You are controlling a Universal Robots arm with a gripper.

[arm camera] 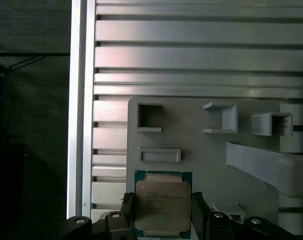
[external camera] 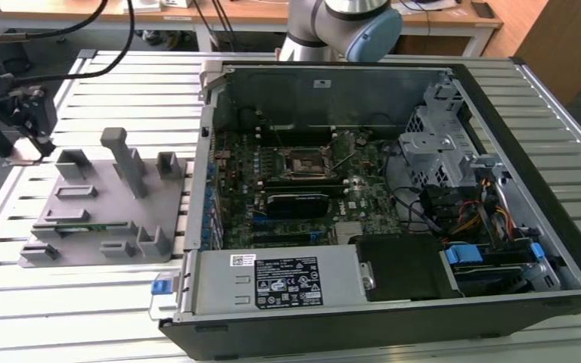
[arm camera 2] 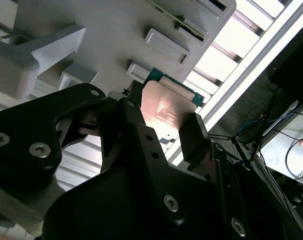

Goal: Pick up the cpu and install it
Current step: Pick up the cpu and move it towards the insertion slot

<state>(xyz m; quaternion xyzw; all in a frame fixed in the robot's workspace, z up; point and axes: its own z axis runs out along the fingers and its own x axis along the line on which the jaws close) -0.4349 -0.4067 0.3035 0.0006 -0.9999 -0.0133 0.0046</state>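
At the exterior view's left, the gripper (external camera: 28,147) hangs at the left edge of the grey fixture plate (external camera: 104,204), which lies on the slatted worktop (external camera: 79,302). In the first wrist view its fingers (arm camera: 198,212) are clenched on the cpu (arm camera: 163,207) — one on each side edge, silver top and green rim showing — over the plate, beside a shallow rectangular pocket (arm camera: 159,155). Whether the chip is clear of the plate I cannot tell. Further right in the exterior view lies the open computer case (external camera: 392,83), well apart — its motherboard (external camera: 301,208) and socket (external camera: 306,162) face up.
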